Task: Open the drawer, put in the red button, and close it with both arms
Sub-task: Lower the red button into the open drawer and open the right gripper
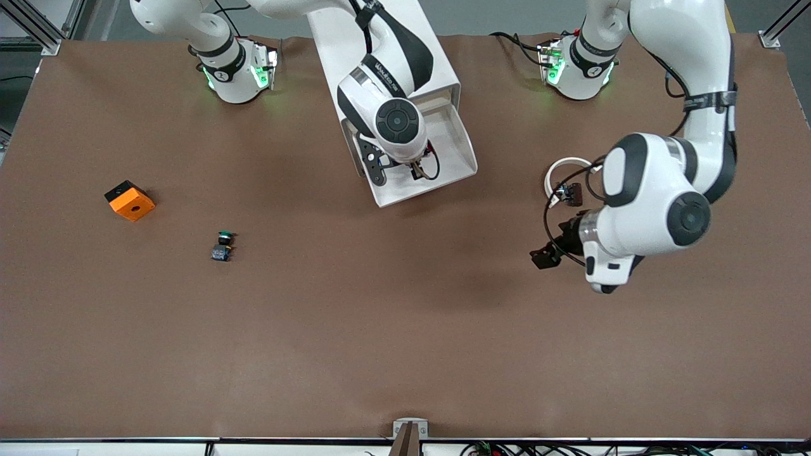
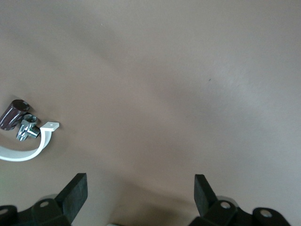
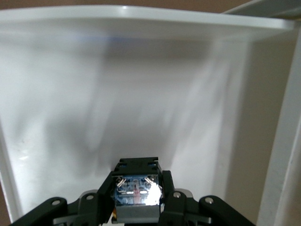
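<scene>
While the right arm reaches from its base down into the open white drawer, the front view shows the right gripper low inside the tray, a speck of red just beside its fingers; the drawer stands pulled out of the white cabinet toward the camera. The left gripper hovers over bare brown table toward the left arm's end, with a white curved bracket and a small dark part lying just beside it, nearer the bases. Well apart, toward the right arm's end, sit an orange block and a green-capped button. Through the left wrist view, the left gripper has its two black fingers spread wide with only table between them; the white bracket with its metal fitting and dark knob lies off to one side of the hand. Through the right wrist view, the right gripper sits inside the drawer's white walls, and the red button is between its fingers, dark blue block body and metal contacts facing the camera, the pads pressed narrowly against its sides just above the drawer floor.
</scene>
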`<state>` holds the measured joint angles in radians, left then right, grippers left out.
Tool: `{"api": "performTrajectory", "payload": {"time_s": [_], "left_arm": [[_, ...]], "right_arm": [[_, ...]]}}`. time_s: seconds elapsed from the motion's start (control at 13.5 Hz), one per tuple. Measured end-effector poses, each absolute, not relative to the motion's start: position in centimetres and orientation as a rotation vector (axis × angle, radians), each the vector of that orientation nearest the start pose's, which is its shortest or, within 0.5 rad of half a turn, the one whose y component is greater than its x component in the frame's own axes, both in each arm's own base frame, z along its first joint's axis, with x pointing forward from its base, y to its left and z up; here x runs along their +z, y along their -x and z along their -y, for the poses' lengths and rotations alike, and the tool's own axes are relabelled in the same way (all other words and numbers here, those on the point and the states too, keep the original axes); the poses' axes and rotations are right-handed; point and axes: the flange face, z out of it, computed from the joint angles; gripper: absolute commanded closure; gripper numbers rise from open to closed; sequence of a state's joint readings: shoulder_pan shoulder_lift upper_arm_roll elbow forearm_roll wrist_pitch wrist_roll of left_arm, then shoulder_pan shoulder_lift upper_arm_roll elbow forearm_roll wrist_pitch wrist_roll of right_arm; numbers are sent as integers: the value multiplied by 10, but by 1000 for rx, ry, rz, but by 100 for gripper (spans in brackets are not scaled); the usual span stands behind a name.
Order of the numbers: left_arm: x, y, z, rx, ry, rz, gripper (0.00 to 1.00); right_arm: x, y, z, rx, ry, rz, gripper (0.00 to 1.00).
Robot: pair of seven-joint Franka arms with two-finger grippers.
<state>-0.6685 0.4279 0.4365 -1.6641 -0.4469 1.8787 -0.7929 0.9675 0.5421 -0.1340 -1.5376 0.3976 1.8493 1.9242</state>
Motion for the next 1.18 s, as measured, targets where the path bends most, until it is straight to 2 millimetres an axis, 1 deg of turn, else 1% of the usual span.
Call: {"api": "performTrajectory", "payload": {"time_s": [0.22,0.37,0.44,0.52,0.67,0.74,0.81,0.96,1.03,1.18], "left_arm": [[335,-577,239,358,3053,1038,0],[319,-559,259,336,3059,976,0],[314,-551,270,327,3066,945,0],[309,-542,283,317,3074,912,0],[296,-523,304,297,3083,859,0],[288,-512,312,294,3080,844,0],[281,-503,319,295,3071,840,0],[271,-484,334,305,3050,844,0],[270,-475,343,312,3041,847,0],[274,-458,360,320,3035,853,0]], "right_arm": [[329,-422,-527,547,2652,-1882,0],[333,-425,-527,541,2643,-1879,0],[339,-428,-527,534,2633,-1875,0],[350,-431,-526,528,2619,-1867,0],[383,-436,-521,522,2592,-1846,0],[404,-440,-514,524,2576,-1841,0],[426,-446,-502,530,2563,-1832,0],[471,-457,-467,566,2579,-1783,0],[491,-462,-447,584,2598,-1739,0],[528,-473,-403,615,2638,-1625,0]]}}
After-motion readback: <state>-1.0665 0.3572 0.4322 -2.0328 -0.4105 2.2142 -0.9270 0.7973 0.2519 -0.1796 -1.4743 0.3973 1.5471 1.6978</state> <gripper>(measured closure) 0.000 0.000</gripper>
